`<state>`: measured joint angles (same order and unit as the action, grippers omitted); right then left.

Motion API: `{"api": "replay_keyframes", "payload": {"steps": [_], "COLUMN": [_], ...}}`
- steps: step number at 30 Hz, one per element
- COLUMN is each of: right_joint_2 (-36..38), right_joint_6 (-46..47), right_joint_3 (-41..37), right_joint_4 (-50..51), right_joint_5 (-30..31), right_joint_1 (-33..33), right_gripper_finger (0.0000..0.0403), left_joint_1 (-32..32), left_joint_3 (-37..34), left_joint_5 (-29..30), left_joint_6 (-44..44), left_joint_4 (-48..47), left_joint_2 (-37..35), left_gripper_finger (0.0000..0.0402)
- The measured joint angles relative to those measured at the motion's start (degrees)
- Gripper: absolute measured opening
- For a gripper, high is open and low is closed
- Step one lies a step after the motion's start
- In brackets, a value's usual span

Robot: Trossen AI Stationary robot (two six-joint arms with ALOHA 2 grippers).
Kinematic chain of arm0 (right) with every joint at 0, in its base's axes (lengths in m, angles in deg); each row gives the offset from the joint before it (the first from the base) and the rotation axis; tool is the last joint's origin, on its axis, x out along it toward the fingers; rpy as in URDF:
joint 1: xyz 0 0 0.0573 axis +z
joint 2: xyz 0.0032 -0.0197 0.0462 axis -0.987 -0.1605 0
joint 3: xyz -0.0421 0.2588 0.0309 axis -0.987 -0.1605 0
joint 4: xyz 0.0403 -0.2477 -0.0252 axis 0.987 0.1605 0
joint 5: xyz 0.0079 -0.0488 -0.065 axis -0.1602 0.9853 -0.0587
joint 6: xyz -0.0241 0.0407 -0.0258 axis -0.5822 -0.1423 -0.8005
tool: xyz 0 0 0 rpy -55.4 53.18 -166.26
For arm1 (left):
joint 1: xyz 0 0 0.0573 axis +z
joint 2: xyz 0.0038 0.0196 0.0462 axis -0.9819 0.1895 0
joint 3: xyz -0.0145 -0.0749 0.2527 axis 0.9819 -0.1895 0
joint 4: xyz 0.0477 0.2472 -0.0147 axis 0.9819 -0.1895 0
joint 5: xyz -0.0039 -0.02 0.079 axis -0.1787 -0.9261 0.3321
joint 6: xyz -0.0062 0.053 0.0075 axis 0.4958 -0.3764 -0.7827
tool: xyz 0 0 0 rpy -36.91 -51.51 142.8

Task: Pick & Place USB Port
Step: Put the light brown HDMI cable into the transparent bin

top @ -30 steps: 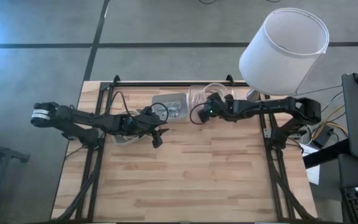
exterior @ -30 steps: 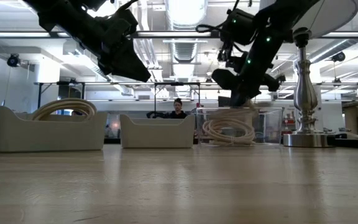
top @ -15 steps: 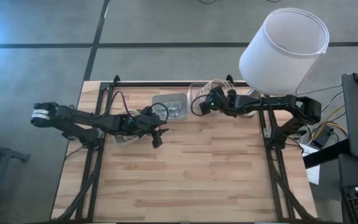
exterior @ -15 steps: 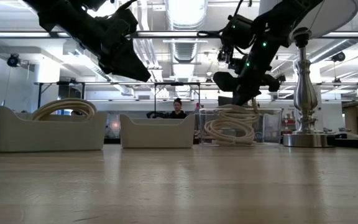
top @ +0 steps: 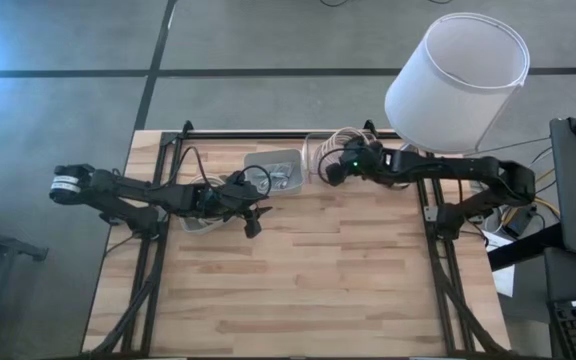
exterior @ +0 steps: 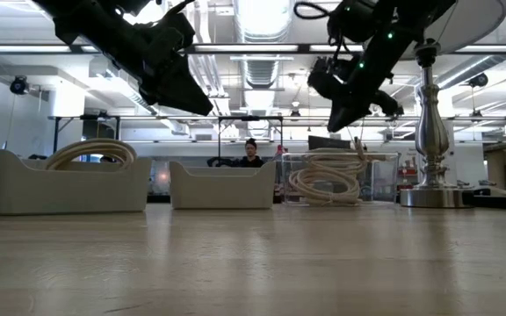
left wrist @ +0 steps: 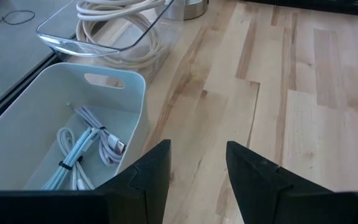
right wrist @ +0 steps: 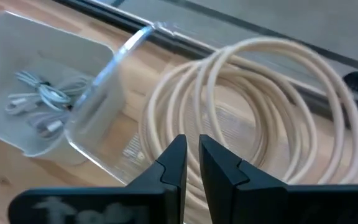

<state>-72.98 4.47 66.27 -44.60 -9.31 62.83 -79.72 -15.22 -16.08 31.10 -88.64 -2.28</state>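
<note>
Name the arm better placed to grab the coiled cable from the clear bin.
Right. Its gripper hangs directly above the cream cable coil in the clear bin; the left gripper waits beside the white bin.

Floor: grey concrete with dark seams.
Ceiling: ducts and strip lights.
Lamp: white shade, steel stem.

The left bin hides most of its coiled cable behind its wall.

Cream cable coil, white bin, pale striped wood table.
</note>
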Motion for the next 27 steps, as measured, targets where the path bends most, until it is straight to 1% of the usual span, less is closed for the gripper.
{"api": "replay_keyframes", "payload": {"steps": [9, 15, 19, 23, 25, 27], "right_joint_2": [-7.57, -9.97, -9.44, -6.95, -4.96, -2.56], "right_joint_6": [2.82, 2.73, 2.20, -0.83, -0.92, -1.00], "right_joint_3": [-0.26, -0.22, -0.24, 0.76, 1.73, 2.69], "right_joint_4": [-0.42, -3.13, -4.78, -4.28, -2.31, 1.74], "right_joint_5": [-0.36, 0.03, 0.45, 0.71, 0.77, 0.86], "right_joint_1": [-0.57, -2.57, -3.17, -2.92, -2.62, -2.16], "right_gripper_finger": [0.0038, 0.0038, 0.0038, 0.0038, 0.0038, 0.0038], "left_joint_1": [0.02, 0.02, 0.02, 0.00, 0.02, 0.00], "left_joint_3": [0.00, 0.01, 0.00, 0.00, 0.00, 0.00], "left_joint_5": [-0.02, -0.02, -0.02, -0.01, -0.02, -0.01], "left_joint_6": [0.37, 0.38, 0.18, 0.09, 0.09, 0.07], "left_joint_4": [0.00, 0.00, 0.00, -0.02, -0.01, -0.05], "left_joint_2": [0.00, 0.00, 0.00, 0.00, 0.00, 0.00], "left_gripper_finger": [0.0158, 0.0158, 0.0158, 0.0158, 0.0158, 0.0158]}}
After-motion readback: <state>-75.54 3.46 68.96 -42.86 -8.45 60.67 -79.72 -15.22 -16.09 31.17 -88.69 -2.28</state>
